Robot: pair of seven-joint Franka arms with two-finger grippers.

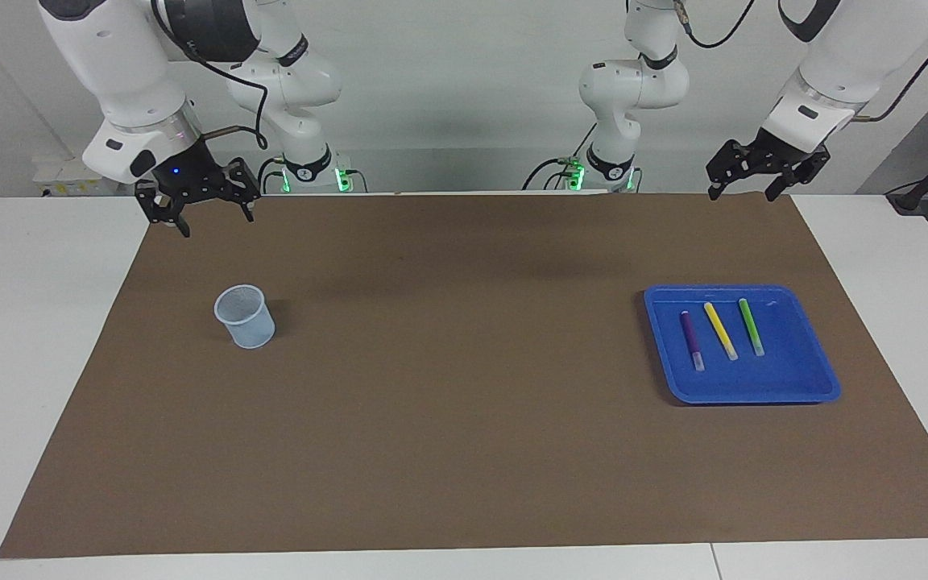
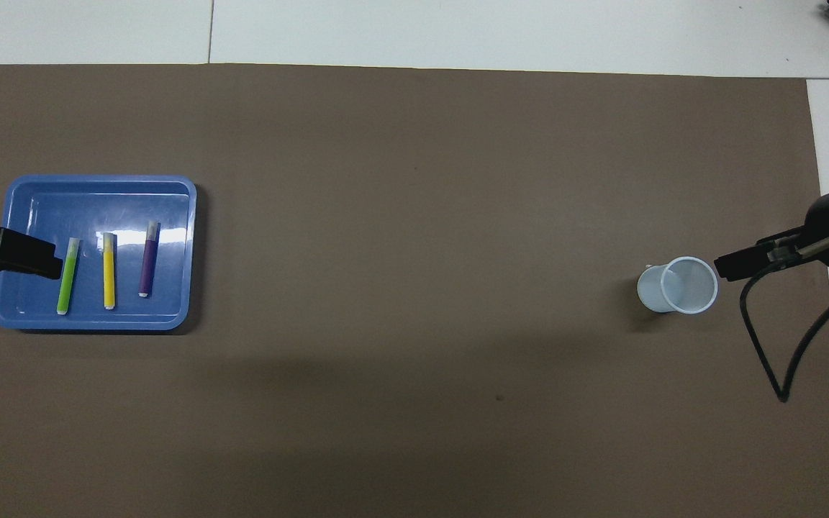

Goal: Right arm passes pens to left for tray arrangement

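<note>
Looks done or v. close. All 3 pens lying flat in blue tray point(image 1: 818, 379) at left arm's end of table: purple pen point(image 1: 691, 339), yellow pen point(image 1: 720, 330), green pen point(image 1: 751, 326), side by side, roughly parallel, apart from each other, none touching rim as far as visible. Purple toward table middle, green toward the left arm's end of the tray, yellow between.

Left gripper point(image 1: 756, 171) up in air over the mat edge by the robots, well clear of tray, jaws spread, nothing held. In overhead view only its tip shows, overlapping tray edge beside green pen; facing view says raised, no contact.

Right gripper point(image 1: 198, 197) hanging over mat corner at right arm's end, fingers apart, empty, waiting. Translucent cup point(image 1: 246, 316) upright on brown mat point(image 1: 448, 403) near it; no pen visible in cup from overhead, appears empty.

No pen loose on mat, none in either claw. Judgement: handovers finished, arrangement complete. Left, if anything: arms back to rest pose. Spacing slightly uneven, yellow a bit tilted vs. others; tidy-up optional.
</note>
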